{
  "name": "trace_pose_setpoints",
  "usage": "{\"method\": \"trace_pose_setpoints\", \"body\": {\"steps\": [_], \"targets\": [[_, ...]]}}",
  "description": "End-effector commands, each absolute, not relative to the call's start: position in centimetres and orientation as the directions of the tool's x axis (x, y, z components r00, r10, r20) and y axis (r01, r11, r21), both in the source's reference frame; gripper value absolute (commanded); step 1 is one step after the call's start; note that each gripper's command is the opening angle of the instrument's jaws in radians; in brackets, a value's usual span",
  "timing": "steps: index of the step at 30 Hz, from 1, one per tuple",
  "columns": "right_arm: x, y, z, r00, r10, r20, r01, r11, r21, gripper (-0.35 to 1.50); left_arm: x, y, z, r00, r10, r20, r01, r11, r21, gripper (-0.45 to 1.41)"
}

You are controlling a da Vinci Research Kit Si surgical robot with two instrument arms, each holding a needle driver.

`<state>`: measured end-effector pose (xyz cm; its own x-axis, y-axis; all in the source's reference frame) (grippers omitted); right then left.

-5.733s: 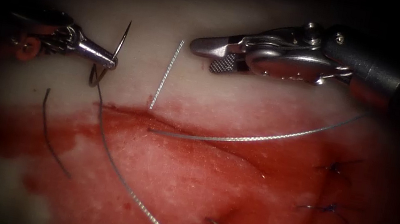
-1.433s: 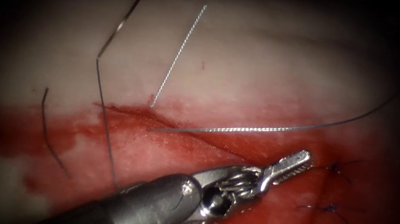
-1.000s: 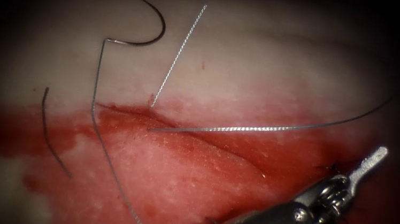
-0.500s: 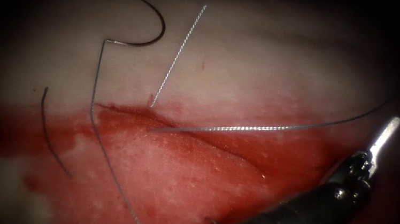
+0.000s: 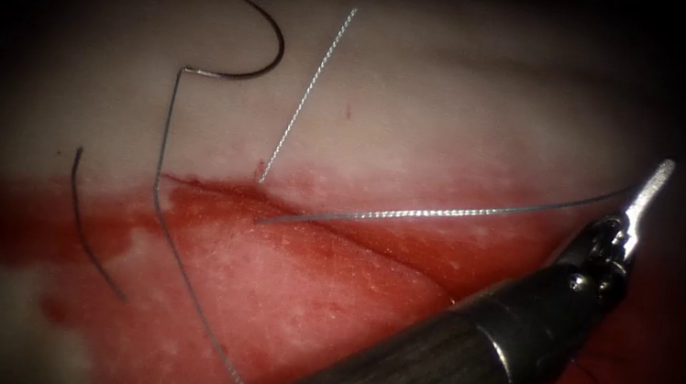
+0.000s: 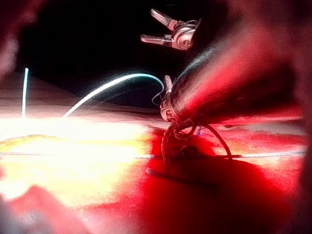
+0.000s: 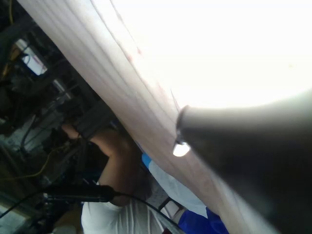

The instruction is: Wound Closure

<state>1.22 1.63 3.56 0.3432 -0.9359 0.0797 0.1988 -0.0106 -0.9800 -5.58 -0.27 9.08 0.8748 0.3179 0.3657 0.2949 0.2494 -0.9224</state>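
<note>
The thread [image 5: 451, 212] is pinched at three o'clock by the left tool's [image 5: 651, 186] pressed-together jaws, seemingly for tension. The needle [image 5: 258, 43] is left free on the tissue [image 5: 473, 84] at eleven o'clock. The right tool [image 6: 147, 24] is held spread and empty.

backdrop: dark clutter of cables [image 7: 34, 170] | person in white shirt [image 7: 112, 214] | light: strong glare

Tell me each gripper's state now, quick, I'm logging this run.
Left gripper: closed on the thread.
Right gripper: open, holding nothing.
Needle: lying free on the tissue.
</note>
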Motion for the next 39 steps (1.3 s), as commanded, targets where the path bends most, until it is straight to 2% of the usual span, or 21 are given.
{"method": "trace_pose_setpoints", "body": {"steps": [1,2,3,4,5,6,16,17,18,19,20,22,27,33,35,36,37,39], "targets": [[1.29,1.74,3.46,0.349,-0.933,0.083,0.193,-0.016,-0.981,1.35,-5.57,-0.14,8.98,0.869,0.33,0.369,0.297,0.247,-0.922,0.11],[1.29,1.74,3.46,0.35,-0.933,0.083,0.193,-0.015,-0.981,1.35,-5.56,-0.14,8.98,0.862,0.345,0.371,0.297,0.248,-0.922,0.02],[1.29,1.74,3.46,0.35,-0.933,0.083,0.193,-0.015,-0.981,1.35,-5.56,-0.14,8.98,0.862,0.345,0.371,0.297,0.248,-0.922,0.02],[1.31,1.74,3.45,0.352,-0.933,0.078,0.192,-0.01,-0.981,1.35,-5.56,-0.15,8.97,0.862,0.378,0.336,0.265,0.229,-0.937,-0.2],[1.31,1.74,3.45,0.352,-0.933,0.078,0.192,-0.01,-0.981,1.35,-5.56,-0.15,8.97,0.862,0.378,0.336,0.265,0.229,-0.937,-0.2],[1.32,1.74,3.45,0.353,-0.932,0.078,0.192,-0.01,-0.981,1.35,-5.55,-0.15,8.98,0.869,0.401,0.289,0.231,0.187,-0.955,-0.45],[1.34,1.72,3.45,0.355,-0.931,0.079,0.194,-0.01,-0.981,1.35,-5.45,-0.2,9.02,0.872,0.412,0.263,0.207,0.175,-0.963,-0.45],[1.34,1.72,3.45,0.355,-0.931,0.079,0.194,-0.01,-0.981,1.35,-5.45,-0.2,9.02,0.883,0.393,0.255,0.201,0.175,-0.964,-0.37],[1.34,1.72,3.44,0.355,-0.931,0.079,0.194,-0.01,-0.981,1.35,-5.46,-0.19,9.03,0.902,0.365,0.233,0.174,0.188,-0.967,-0.18],[1.34,1.72,3.44,0.355,-0.931,0.079,0.194,-0.01,-0.981,1.35,-5.46,-0.19,9.03,0.902,0.365,0.233,0.174,0.188,-0.967,-0.18],[1.35,1.72,3.44,0.356,-0.931,0.08,0.194,-0.009,-0.981,1.35,-5.5,-0.2,9.04,0.921,0.321,0.22,0.159,0.205,-0.966,0.15],[1.36,1.71,3.44,0.358,-0.93,0.081,0.195,-0.01,-0.981,1.35,-5.53,-0.2,9.03,0.928,0.307,0.214,0.156,0.201,-0.967,0.25],[1.38,1.7,3.44,0.359,-0.93,0.082,0.197,-0.01,-0.98,1.35,-5.57,-0.2,8.97,0.93,0.299,0.213,0.156,0.202,-0.967,0.29],[1.39,1.7,3.44,0.361,-0.929,0.082,0.197,-0.01,-0.98,1.35,-5.57,-0.18,8.97,0.943,0.267,0.198,0.148,0.197,-0.969,0.24],[1.4,1.7,3.44,0.361,-0.929,0.083,0.198,-0.01,-0.98,1.35,-5.58,-0.14,8.99,0.947,0.256,0.194,0.146,0.196,-0.97,0.2],[1.41,1.7,3.44,0.364,-0.928,0.083,0.2,-0.01,-0.98,1.35,-5.57,-0.13,8.99,0.954,0.23,0.191,0.147,0.194,-0.97,0.09],[1.41,1.7,3.44,0.365,-0.927,0.084,0.201,-0.01,-0.98,1.35,-5.57,-0.12,8.98,0.959,0.213,0.186,0.145,0.193,-0.97,0.05],[1.44,1.69,3.45,0.367,-0.926,0.085,0.202,-0.01,-0.979,1.35,-5.61,-0.05,8.99,0.968,0.164,0.188,0.156,0.191,-0.969,0.05]]}}
